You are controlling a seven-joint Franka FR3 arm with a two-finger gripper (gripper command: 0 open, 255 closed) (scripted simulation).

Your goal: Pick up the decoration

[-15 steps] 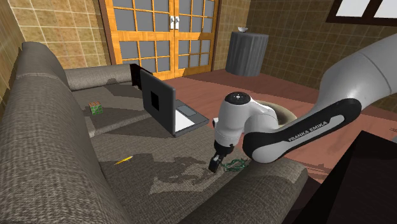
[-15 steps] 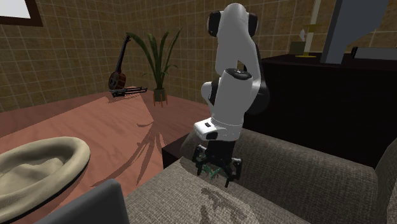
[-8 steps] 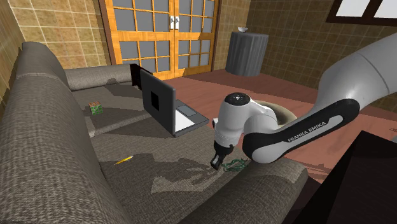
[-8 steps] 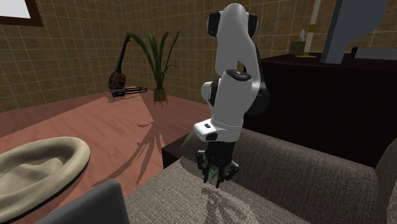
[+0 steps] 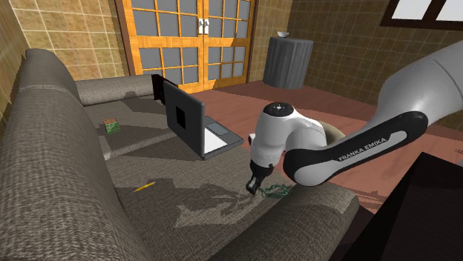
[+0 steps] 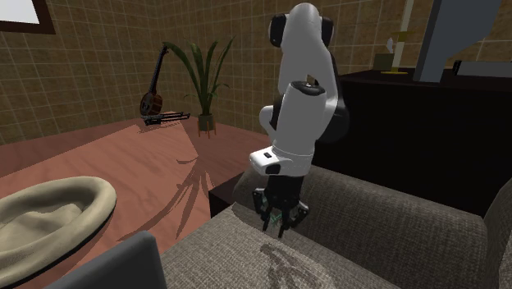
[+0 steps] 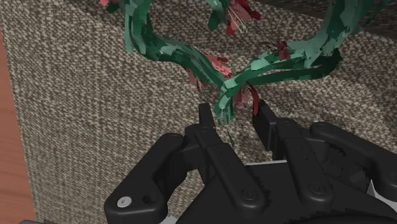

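Low over the sofa (image 7: pixel 95 108), the pincer (image 7: pixel 232 113) is still open, straddling the decoration (image 7: pixel 164 48) where its green strands meet (probably the firmest spot), ready for gripping.

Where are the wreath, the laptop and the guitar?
wreath (image 7: pixel 232 86), wrist view, green stem at its bend
laptop (image 5: pixel 184 116), shoulder view, its upright lid
guitar (image 6: pixel 150 102), second exterior view, round body

Somebody's living room: a big sofa (image 5: pixel 59 170) with a laptop (image 5: pixel 185 119) on it, wooden glass-paned doors (image 5: pixel 189 37), a potted plant (image 6: pixel 202 75) and a guitar (image 6: pixel 150 100) (maybe a lute) by the wall.
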